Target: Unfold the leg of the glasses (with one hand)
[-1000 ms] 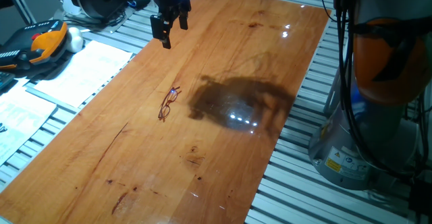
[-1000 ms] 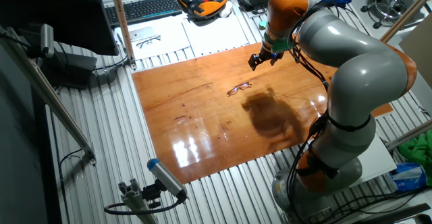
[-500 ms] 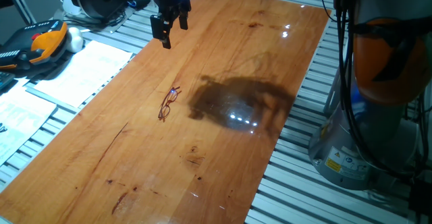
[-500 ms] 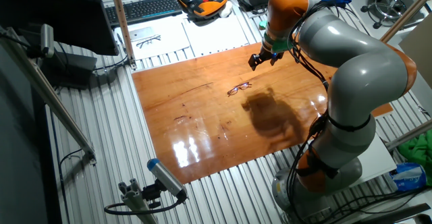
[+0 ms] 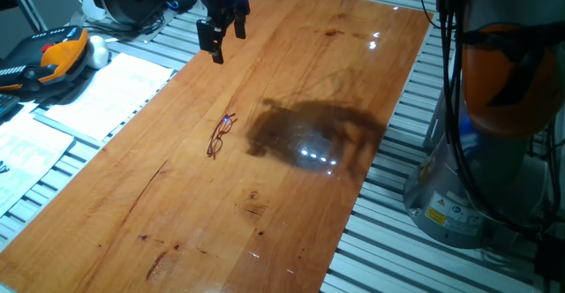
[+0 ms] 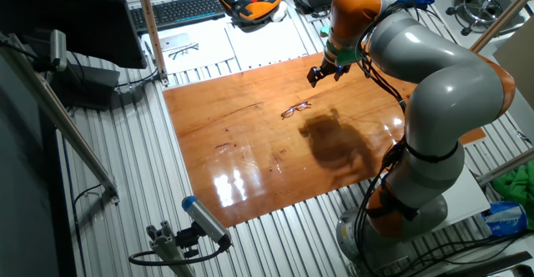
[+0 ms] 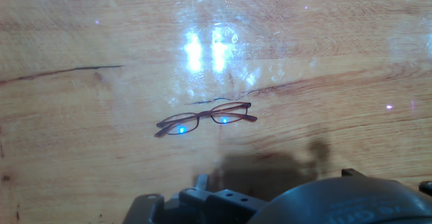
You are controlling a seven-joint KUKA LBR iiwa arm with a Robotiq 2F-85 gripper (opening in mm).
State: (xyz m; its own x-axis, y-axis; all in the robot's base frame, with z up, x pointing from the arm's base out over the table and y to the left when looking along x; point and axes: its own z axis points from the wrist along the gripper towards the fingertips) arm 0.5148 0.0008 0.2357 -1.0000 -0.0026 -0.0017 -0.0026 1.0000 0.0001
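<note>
Thin reddish-brown wire-framed glasses (image 5: 221,135) (image 6: 295,108) (image 7: 206,118) with small oval lenses: flat on glossy orange-brown wooden tabletop (image 5: 291,196) (image 6: 250,160) (image 7: 81,143), legs folded against the frame, blue glints on both lenses in hand view. Small black two-finger gripper (image 5: 217,39) (image 6: 323,73) under blue light, on bulky orange-and-grey arm (image 6: 434,93): above the table's far end, well apart from the glasses, fingers spread, holding nothing. Dark arm shadow (image 5: 313,134) beside the glasses. White papers (image 5: 106,94) and orange-black handheld pendant (image 5: 53,59) beyond the table edge.
</note>
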